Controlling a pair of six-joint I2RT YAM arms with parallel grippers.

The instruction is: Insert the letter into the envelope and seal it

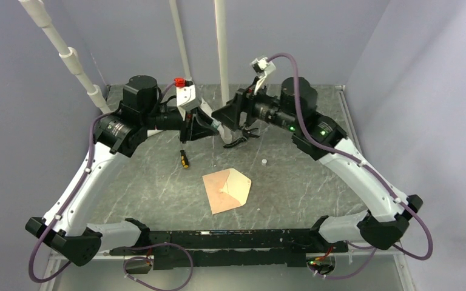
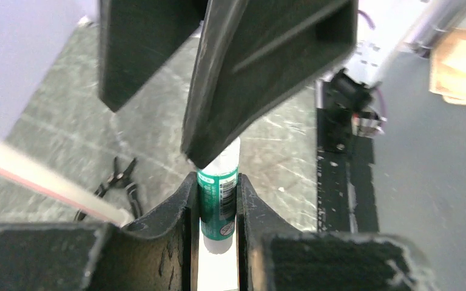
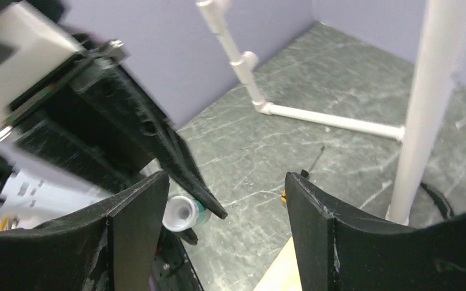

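Note:
The peach envelope (image 1: 221, 193) lies flat mid-table with its paler pointed flap (image 1: 238, 183) open to the right; a corner shows in the right wrist view (image 3: 279, 274). No separate letter sheet is in view. My left gripper (image 1: 208, 128) is shut on a green and white glue stick (image 2: 218, 203), held in the air behind the envelope. My right gripper (image 1: 227, 115) is open right next to it. The stick's white end (image 3: 181, 213) shows beside the right gripper's left finger, not clearly between the jaws (image 3: 227, 182). Its black fingers (image 2: 249, 79) loom over the stick.
A yellow-handled screwdriver (image 1: 184, 159) lies left of the envelope. Black pliers (image 1: 241, 139) lie behind it. A small white cap (image 1: 264, 162) sits on the table to the right. White pipes (image 1: 221, 42) stand at the back. A black rail (image 1: 230, 239) runs along the near edge.

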